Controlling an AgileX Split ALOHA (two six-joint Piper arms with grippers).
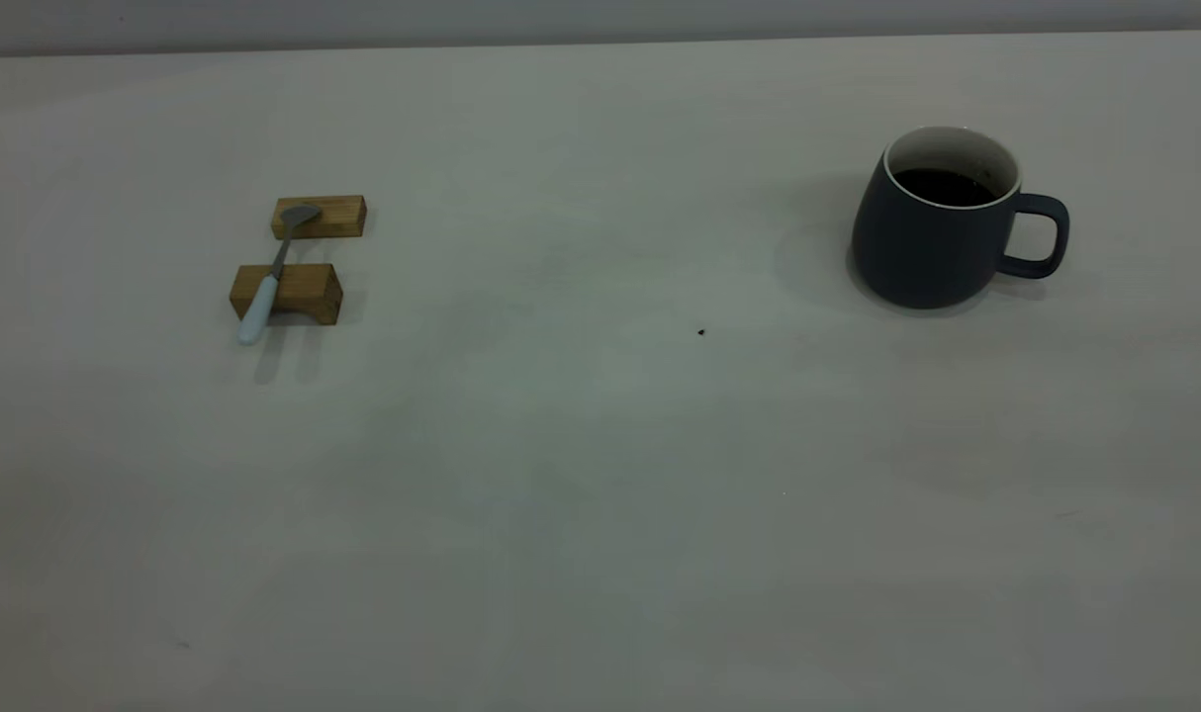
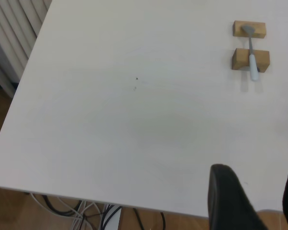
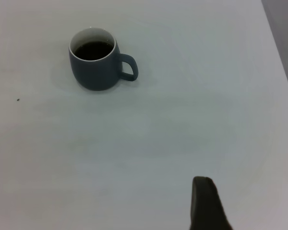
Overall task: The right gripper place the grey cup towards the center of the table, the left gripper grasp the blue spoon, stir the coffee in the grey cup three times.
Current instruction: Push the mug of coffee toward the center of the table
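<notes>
So you've got the grey cup (image 1: pixel 932 232) sitting upright at the table's (image 1: pixel 581 475) right side, handle pointing right, coffee (image 1: pixel 945 186) inside. The blue spoon (image 1: pixel 274 277) lies across two wooden blocks (image 1: pixel 299 259) way over on the left. Your left gripper (image 2: pixel 259 201) hangs over the table edge with its fingers partly open, holding nothing. The right gripper (image 3: pixel 209 203) shows just one finger, but it's partly open.

Exterior camera: faces table (image 1: pixel 600 494), raised. Left wrist camera: high behind left gripper (image 2: pixel 259 201), sharing spoon (image 2: pixel 252 57). Right wrist camera: high, probably well behind cup (image 3: pixel 93 60).
</notes>
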